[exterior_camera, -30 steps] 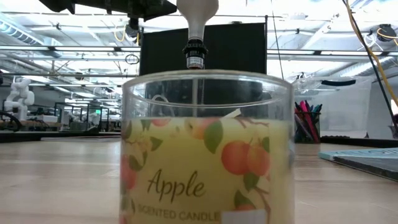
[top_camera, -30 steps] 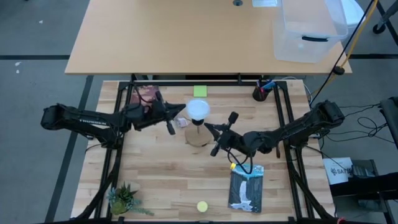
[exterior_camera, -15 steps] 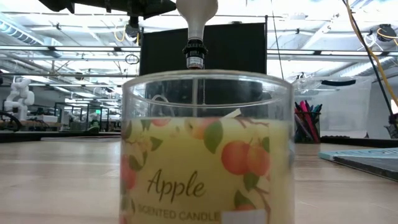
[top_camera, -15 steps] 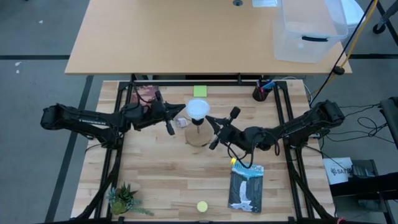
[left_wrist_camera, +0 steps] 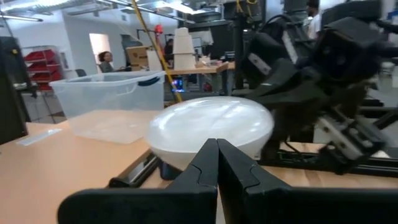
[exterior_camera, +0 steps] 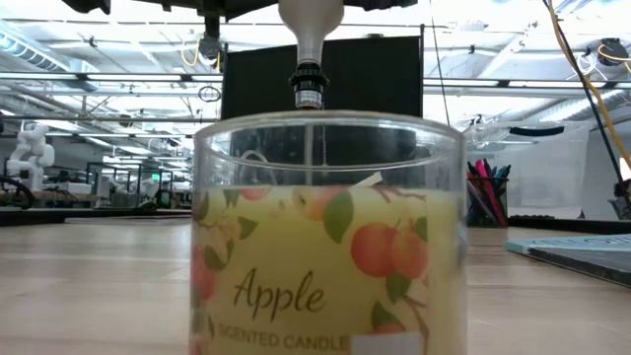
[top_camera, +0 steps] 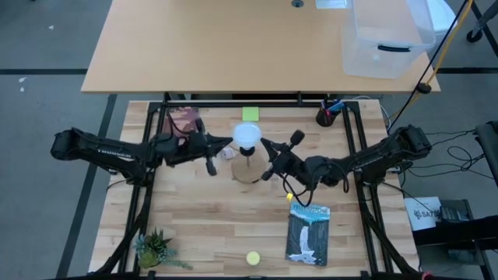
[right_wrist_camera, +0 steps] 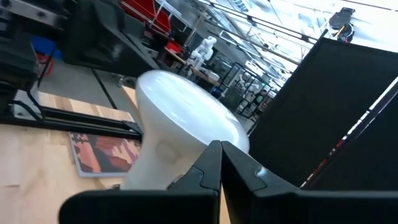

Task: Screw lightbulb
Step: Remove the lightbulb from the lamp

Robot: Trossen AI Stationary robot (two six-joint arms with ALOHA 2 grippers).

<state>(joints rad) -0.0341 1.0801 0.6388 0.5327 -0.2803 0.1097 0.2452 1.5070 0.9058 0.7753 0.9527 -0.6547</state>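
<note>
The lightbulb (top_camera: 247,137), a white dome on a grey neck, stands upright with its screw end in the black socket of the round wooden base (top_camera: 247,169). In the low view its neck (exterior_camera: 310,54) rises behind a candle jar. My left gripper (top_camera: 230,142) is shut, its tips at the dome's left side; the dome (left_wrist_camera: 211,127) is in the middle of its wrist view. My right gripper (top_camera: 264,145) is shut, its tips at the dome's right side; its wrist view shows the dome and neck (right_wrist_camera: 180,130) close ahead. My left gripper has its shut fingertips (left_wrist_camera: 217,152) level beside the dome's left side; I cannot tell whether they touch it. My right gripper has its shut fingertips (right_wrist_camera: 220,155) level beside the dome's right side, near the neck; I cannot tell whether they touch it.
An "Apple" candle jar (exterior_camera: 325,237) fills the low view. A dark book (top_camera: 309,235) lies near right, a plant (top_camera: 156,249) near left, a small yellow round thing (top_camera: 253,257) at the near edge. A pen cup (top_camera: 327,117), a green note (top_camera: 250,113) and a reddish book (top_camera: 184,118) are at the far side.
My right gripper has gone toward the table's far edge, closing on the bulb's right side. The bulb has stayed upright in the socket.
</note>
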